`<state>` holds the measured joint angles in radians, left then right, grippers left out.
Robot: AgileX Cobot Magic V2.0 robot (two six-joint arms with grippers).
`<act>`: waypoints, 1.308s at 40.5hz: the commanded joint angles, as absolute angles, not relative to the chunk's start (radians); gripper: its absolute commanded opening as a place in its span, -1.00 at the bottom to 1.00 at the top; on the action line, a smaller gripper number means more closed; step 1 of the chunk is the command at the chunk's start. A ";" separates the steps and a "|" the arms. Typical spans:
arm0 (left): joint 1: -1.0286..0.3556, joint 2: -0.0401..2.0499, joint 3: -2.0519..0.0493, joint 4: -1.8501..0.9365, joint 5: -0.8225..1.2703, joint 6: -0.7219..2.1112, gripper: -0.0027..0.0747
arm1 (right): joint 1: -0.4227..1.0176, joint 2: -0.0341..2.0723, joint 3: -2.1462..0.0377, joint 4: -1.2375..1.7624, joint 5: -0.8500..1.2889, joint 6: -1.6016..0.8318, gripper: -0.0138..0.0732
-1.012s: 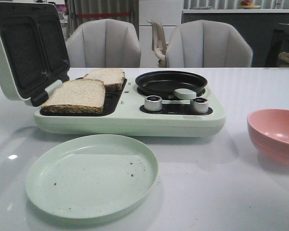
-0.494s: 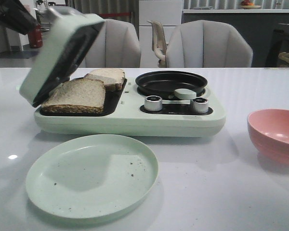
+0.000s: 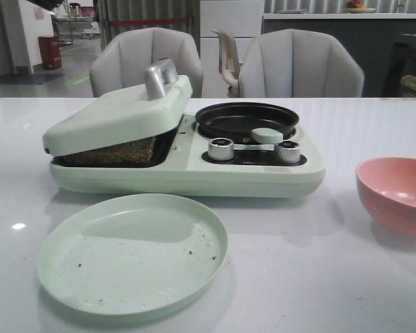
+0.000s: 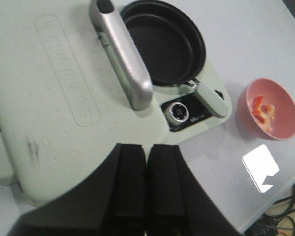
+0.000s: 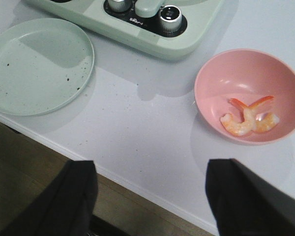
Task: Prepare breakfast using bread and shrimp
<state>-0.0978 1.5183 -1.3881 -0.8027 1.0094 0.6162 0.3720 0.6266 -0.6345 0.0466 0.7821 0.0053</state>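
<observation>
The bread (image 3: 118,151) shows in the front view only as one dark crust edge under the nearly lowered lid (image 3: 118,114) of the mint breakfast maker (image 3: 194,173); beside it sit one black pan (image 3: 246,119), two knobs and one empty plate (image 3: 132,253) on the desk (image 3: 319,277). The left wrist view shows the left gripper (image 4: 146,189) with fingers pressed together above the lid. The right wrist view shows two shrimp (image 5: 248,120) in the pink bowl (image 5: 248,93), with the right fingers (image 5: 246,196) spread wide and holding nothing.

Bread (image 3: 118,151) edge under nearly shut lid (image 3: 118,114); two curled orange-white shrimp (image 5: 250,119) in pink bowl (image 5: 226,78).
</observation>
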 commanded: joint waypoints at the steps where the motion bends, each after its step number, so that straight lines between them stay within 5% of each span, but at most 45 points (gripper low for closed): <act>1: -0.133 1.403 -1.359 -0.851 0.970 0.650 -0.67 | 0.368 0.626 -0.662 0.040 0.710 0.000 0.62; 30: -0.171 0.801 -0.907 -0.742 0.930 0.650 -0.67 | 0.368 0.626 -0.662 0.040 0.710 0.000 0.62; 53: -0.171 0.725 -0.851 -0.742 0.928 0.650 -0.67 | 0.368 0.626 -0.662 0.041 0.711 0.000 0.62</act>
<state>-0.1629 0.7270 -0.8245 -0.6968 0.9791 0.6470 0.3720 0.6266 -0.6345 0.0466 0.7821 0.0053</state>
